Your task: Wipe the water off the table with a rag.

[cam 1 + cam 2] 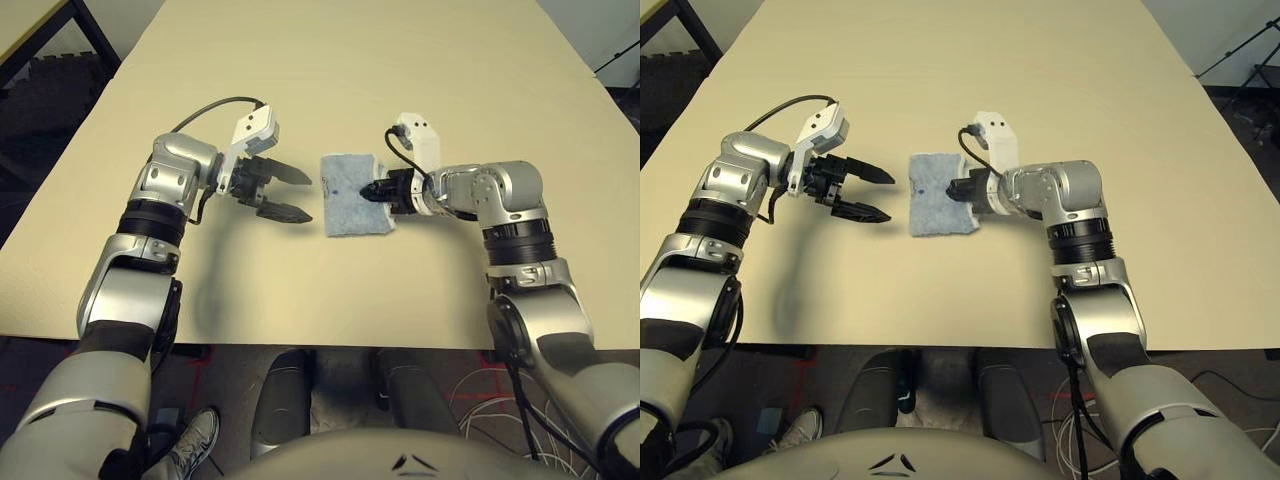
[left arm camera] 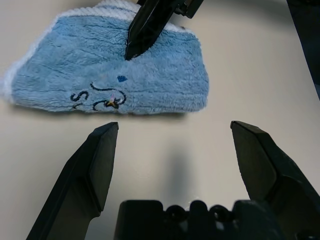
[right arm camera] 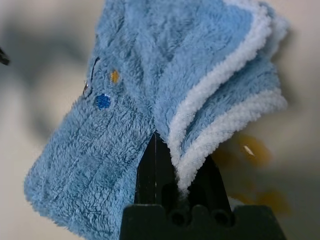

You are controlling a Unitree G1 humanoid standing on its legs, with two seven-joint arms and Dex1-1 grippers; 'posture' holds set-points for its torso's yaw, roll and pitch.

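- One blue terry rag, white-edged and folded, lies on the pale beige table, between both grippers.
- Yellowish-orange water droplets sit beside its white edge.
- The right gripper is closed, pinching the rag's edge.
- The left gripper, empty, points toward the rag, fingers wide apart, not touching.

Silver forearms with black ribbed bands, white screwed brackets, black cables.

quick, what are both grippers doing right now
Left gripper: open, holding nothing.
Right gripper: closed on the blue rag, pinching its white edge.
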